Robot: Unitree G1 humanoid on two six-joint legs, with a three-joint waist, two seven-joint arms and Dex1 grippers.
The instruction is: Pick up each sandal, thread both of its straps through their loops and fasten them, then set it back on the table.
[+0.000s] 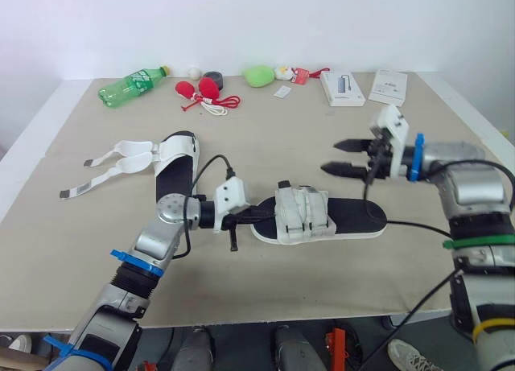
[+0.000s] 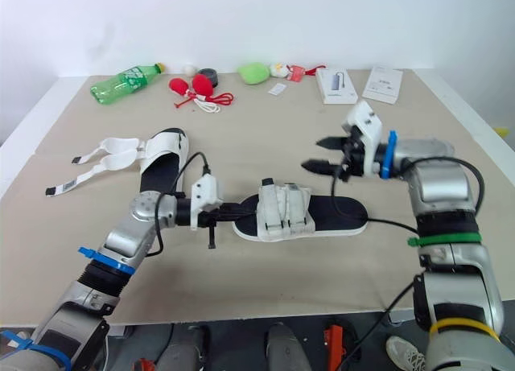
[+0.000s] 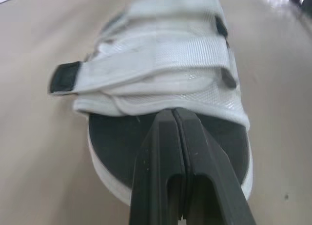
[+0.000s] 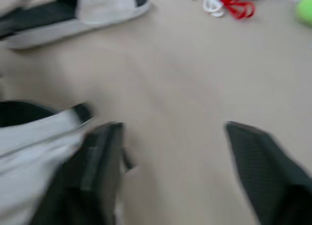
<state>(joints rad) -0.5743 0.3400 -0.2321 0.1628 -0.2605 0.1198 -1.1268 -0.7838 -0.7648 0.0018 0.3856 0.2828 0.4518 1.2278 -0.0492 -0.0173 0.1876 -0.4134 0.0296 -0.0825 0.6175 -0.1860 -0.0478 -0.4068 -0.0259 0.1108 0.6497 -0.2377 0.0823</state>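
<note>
A white-strapped sandal with a black insole (image 1: 318, 218) lies mid-table, both straps closed over it (image 3: 161, 64). My left gripper (image 1: 253, 216) is shut, its fingertips (image 3: 174, 115) resting over the toe end of that sandal's insole with nothing between them. My right gripper (image 1: 344, 157) hovers open above and behind the sandal's heel end, its fingers (image 4: 100, 166) spread wide. A second sandal (image 1: 175, 168) lies at the left, its two white straps (image 1: 109, 166) undone and trailing out across the table.
Along the table's far edge (image 1: 265, 65) sit a green bottle (image 1: 129, 85), red bulbs with a cord (image 1: 203, 93), a black roll (image 1: 213, 78), a green lump (image 1: 257, 75) and two white boxes (image 1: 342, 88). A black cable (image 1: 406, 224) runs by the sandal's heel.
</note>
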